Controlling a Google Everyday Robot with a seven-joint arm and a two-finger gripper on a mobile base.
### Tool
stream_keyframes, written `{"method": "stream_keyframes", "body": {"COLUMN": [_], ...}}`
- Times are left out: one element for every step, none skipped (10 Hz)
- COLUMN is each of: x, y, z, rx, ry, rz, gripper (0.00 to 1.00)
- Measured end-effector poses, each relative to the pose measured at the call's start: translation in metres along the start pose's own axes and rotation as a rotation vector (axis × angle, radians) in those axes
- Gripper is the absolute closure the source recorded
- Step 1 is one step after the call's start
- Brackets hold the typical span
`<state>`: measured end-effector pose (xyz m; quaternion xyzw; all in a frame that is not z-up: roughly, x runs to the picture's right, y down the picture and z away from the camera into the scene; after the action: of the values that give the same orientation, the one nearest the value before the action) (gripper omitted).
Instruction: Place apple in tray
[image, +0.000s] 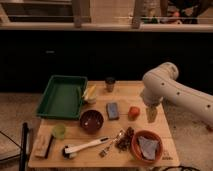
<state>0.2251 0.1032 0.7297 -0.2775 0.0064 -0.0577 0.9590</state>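
The apple (133, 113) is a small orange-red fruit on the wooden table (75, 155), right of centre. The green tray (62, 96) lies at the table's back left with nothing in it. My gripper (151, 114) hangs from the white arm (170, 89) just right of the apple, well above the table, and holds nothing that I can see.
A dark maroon bowl (92, 121), a blue sponge (113, 110), a dark cup (110, 83), a light-green cup (59, 131), a white brush (85, 147), a wooden block (43, 145) and an orange-red dish with grey cloth (146, 146) stand on the table. Yellow items (89, 92) lie beside the tray.
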Motion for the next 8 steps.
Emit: {"method": "stream_keyframes", "body": {"x": [-0.001,0.001,0.002,0.001,-0.002,-0.007,-0.006,-0.005], "y": [-0.001,-0.002,-0.004,-0.008,-0.012,-0.016,-0.018,-0.019], "z": [0.002,0.005,0.008,0.012,0.016,0.019,0.022,0.023], "rx": [0.0,0.002,0.004,0.007,0.01,0.013,0.015,0.016], "ry": [0.002,0.003,0.003,0.001,0.001,-0.003,-0.001,-0.003], "rz": [-0.007,-0.022,-0.033,-0.044,-0.058,-0.076,-0.086,-0.092], "gripper": [0.2,0.2,0.2,0.2,0.2,0.2,0.2,0.2]}}
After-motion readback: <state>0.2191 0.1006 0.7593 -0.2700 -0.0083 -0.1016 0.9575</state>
